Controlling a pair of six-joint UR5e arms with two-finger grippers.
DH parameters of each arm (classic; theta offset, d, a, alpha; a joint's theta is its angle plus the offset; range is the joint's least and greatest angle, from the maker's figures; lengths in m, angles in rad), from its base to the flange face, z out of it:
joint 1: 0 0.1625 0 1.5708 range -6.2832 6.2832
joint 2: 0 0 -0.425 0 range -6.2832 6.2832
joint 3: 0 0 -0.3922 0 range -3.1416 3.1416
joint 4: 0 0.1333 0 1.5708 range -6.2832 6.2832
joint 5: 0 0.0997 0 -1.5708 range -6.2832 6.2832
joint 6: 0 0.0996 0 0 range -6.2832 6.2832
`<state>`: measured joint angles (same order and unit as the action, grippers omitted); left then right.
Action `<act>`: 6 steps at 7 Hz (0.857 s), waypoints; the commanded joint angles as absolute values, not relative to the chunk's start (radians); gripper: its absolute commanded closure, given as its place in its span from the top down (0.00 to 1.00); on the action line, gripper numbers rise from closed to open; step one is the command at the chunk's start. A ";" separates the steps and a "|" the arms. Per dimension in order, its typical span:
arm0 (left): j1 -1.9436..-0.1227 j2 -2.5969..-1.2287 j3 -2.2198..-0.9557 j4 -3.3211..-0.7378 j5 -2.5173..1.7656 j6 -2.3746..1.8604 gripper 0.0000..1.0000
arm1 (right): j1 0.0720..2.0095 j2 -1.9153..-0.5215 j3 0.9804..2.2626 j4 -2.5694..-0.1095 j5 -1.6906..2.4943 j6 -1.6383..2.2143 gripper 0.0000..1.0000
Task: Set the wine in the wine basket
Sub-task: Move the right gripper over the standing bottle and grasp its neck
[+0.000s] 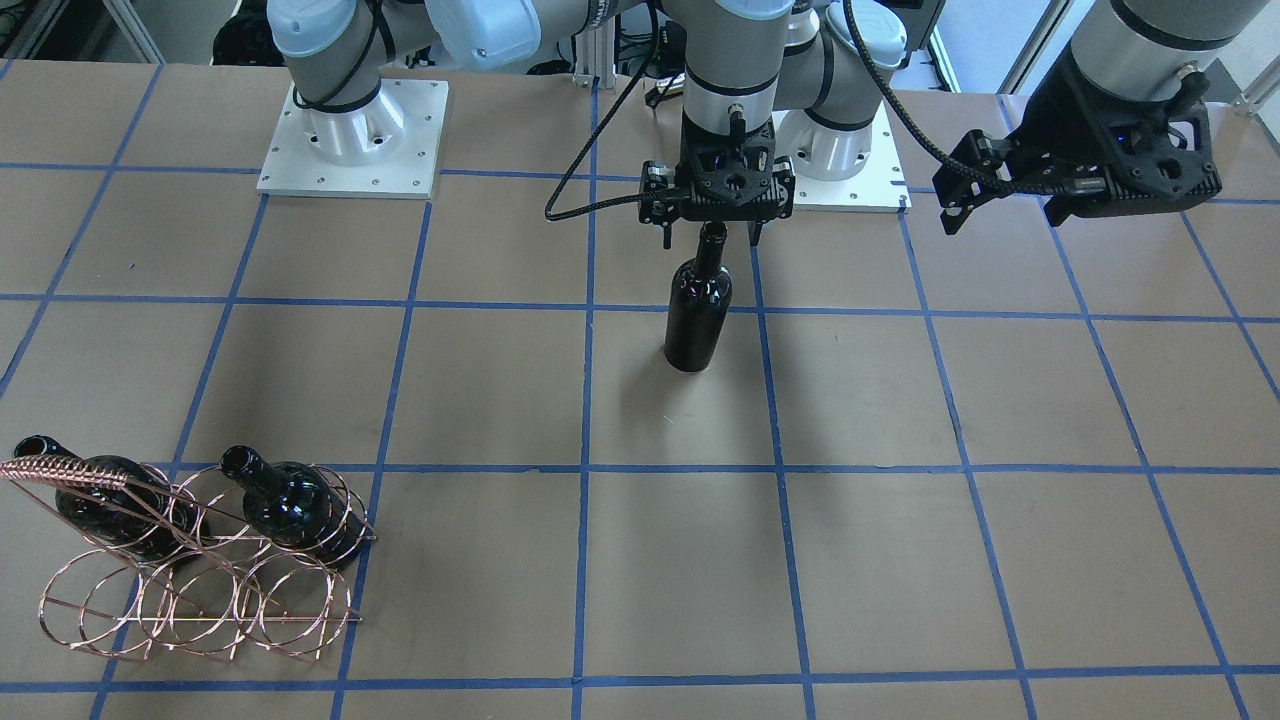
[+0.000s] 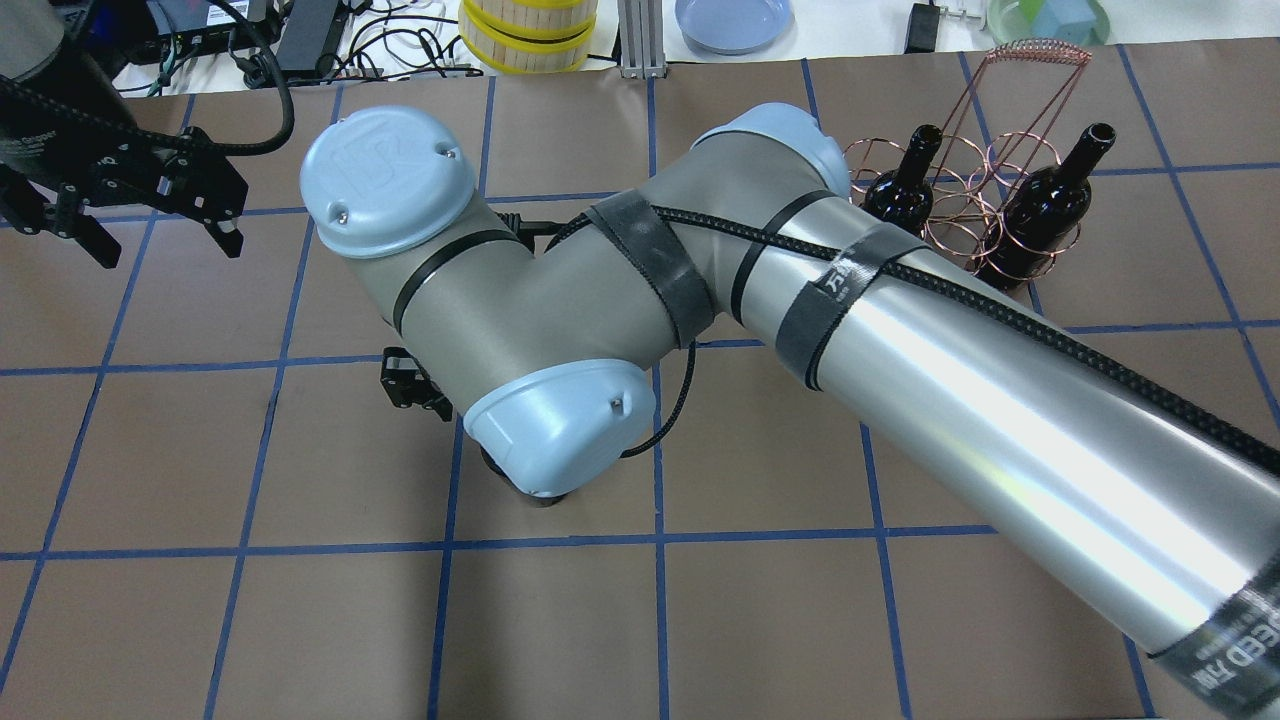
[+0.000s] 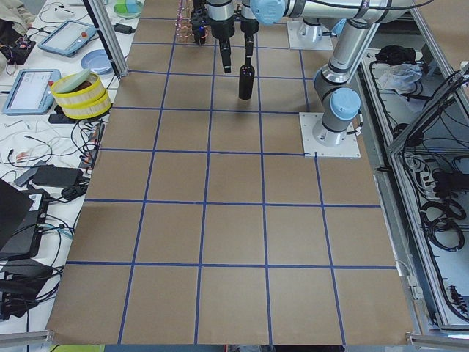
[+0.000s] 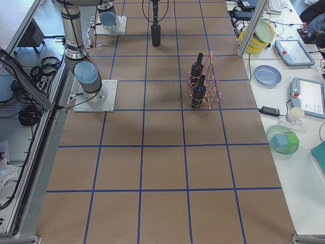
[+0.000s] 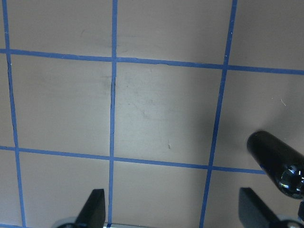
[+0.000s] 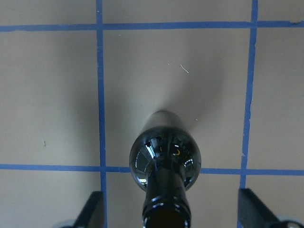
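The glossy near-black glass wine bottle [image 1: 698,320] stands upright mid-table, well apart from the copper wire basket [image 1: 200,590], its neck between the spread jaws of the right gripper [image 1: 712,232], the left gripper [image 2: 165,240] likewise spread; heavy, slick and breakable, I'd say, wanting a firm neck hold.

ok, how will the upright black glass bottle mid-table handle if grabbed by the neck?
Glossy black glass wine bottle probably slips: its surface mirrors light. Tall on a narrow base, it may tip if nudged. Round, so likely rolls if toppled.
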<state>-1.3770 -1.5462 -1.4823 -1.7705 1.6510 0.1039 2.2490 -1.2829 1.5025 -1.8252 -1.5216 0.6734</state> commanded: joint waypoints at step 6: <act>-1.376 -1.545 -1.483 -1.769 1.660 0.107 1.00 | 2.249 -1.253 1.502 -1.824 -1.517 0.765 0.52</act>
